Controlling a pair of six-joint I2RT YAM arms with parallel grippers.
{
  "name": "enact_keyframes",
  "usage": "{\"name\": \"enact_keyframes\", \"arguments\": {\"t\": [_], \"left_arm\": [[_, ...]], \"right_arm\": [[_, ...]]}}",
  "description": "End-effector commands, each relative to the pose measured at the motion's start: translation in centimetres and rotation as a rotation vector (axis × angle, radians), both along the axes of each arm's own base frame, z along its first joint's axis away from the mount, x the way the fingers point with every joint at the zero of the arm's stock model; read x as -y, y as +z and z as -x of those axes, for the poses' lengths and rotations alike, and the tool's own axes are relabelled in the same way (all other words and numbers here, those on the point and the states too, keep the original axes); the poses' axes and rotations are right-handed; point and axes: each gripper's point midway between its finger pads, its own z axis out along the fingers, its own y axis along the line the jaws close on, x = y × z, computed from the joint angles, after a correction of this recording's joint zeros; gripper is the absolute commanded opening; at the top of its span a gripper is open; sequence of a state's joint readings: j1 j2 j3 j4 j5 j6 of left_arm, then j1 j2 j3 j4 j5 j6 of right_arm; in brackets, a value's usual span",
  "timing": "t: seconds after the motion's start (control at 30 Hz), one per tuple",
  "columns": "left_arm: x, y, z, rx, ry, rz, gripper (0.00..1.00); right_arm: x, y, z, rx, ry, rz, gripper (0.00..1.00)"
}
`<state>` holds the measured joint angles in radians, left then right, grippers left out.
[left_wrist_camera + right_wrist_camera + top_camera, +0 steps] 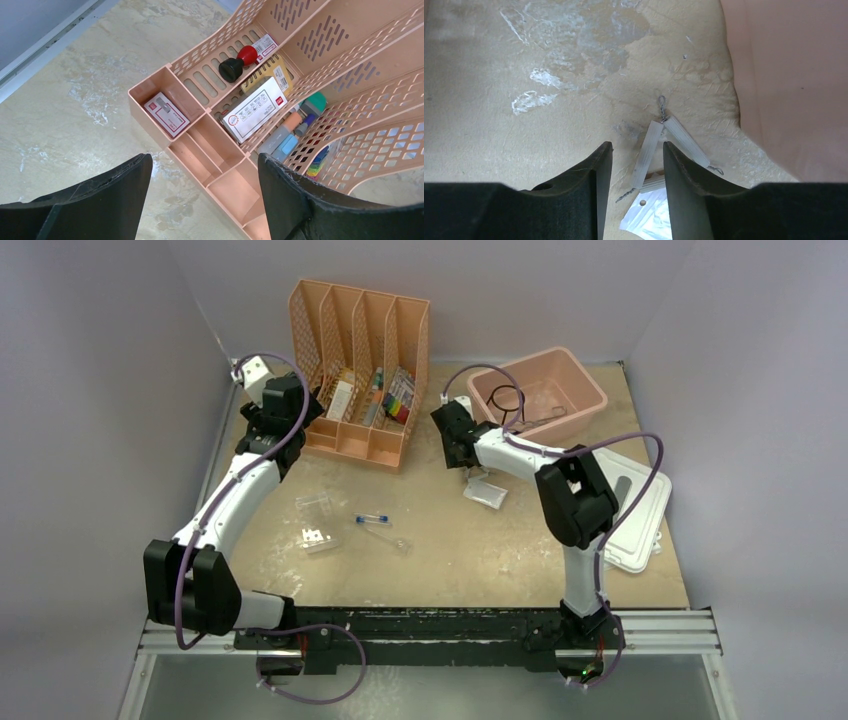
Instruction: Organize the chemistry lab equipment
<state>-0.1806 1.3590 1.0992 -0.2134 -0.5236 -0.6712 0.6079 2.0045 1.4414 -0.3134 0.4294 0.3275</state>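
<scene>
We see our right gripper [636, 146] low over the table [499, 75], its jaws apart and straddling one white leg of the wire triangle [647, 152]. The triangle lies flat just beside the pink tub [784, 75], its near end over a small clear bag [649, 217]. Our left gripper [205, 160] hangs wide open and empty over the front compartments of the peach file organizer [150, 107].

Beige mottled tabletop [480, 560]: peach slotted plastic organizer [340, 320] far left, pink plastic tub [585, 380] far right, flat white lid [645, 525] right, 2 blue-capped clear tubes [372, 520] centre, white-sleeved wire triangle [646, 150] near the tub.
</scene>
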Motion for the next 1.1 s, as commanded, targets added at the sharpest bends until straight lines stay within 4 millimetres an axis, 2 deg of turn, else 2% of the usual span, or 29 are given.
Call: {"name": "enact_keyframes", "arguments": {"t": [0.0, 0.1, 0.33, 0.43, 0.5, 0.6, 0.73, 0.87, 0.9, 1.0, 1.07], "left_arm": [[-0.1, 1.5, 0.0, 0.049, 0.005, 0.019, 0.76], [-0.1, 1.4, 0.0, 0.045, 0.004, 0.015, 0.76], [-0.3, 1.4, -0.1, 0.039, 0.003, -0.004, 0.76], [-0.4, 1.5, -0.1, 0.037, 0.006, -0.014, 0.76], [-0.4, 1.5, -0.1, 0.035, 0.005, -0.015, 0.76], [-0.4, 1.4, 0.0, 0.032, 0.005, -0.014, 0.76], [-0.4, 1.3, 0.0, 0.030, 0.004, -0.012, 0.76], [-0.3, 1.3, 0.0, 0.029, 0.004, -0.011, 0.76], [-0.3, 1.3, 0.0, 0.030, 0.004, -0.012, 0.76], [-0.4, 1.4, 0.0, 0.031, 0.003, -0.016, 0.76], [-0.8, 2.1, 0.0, 0.038, 0.008, -0.047, 0.76]], "right_arm": [[0.3, -0.4, 0.6, -0.028, -0.033, -0.001, 0.46], [-0.5, -1.2, 0.8, -0.061, -0.001, -0.025, 0.49], [-0.4, -2.6, 1.4, -0.126, -0.004, -0.014, 0.48], [-0.7, -2.9, 1.5, -0.141, 0.010, -0.022, 0.42], [-1.3, -2.9, 1.6, -0.146, 0.043, -0.044, 0.33], [-2.1, -3.0, 1.8, -0.156, 0.094, -0.074, 0.27], [-3.3, -2.9, 2.1, -0.162, 0.171, -0.121, 0.25], [-3.0, -3.3, 2.1, -0.178, 0.158, -0.097, 0.28], [-2.8, -3.5, 2.1, -0.181, 0.150, -0.087, 0.26], [-1.6, -2.9, 0.8, -0.117, 0.113, -0.021, 0.11], [-1.6, -2.3, 0.4, -0.087, 0.118, -0.017, 0.03]]}}
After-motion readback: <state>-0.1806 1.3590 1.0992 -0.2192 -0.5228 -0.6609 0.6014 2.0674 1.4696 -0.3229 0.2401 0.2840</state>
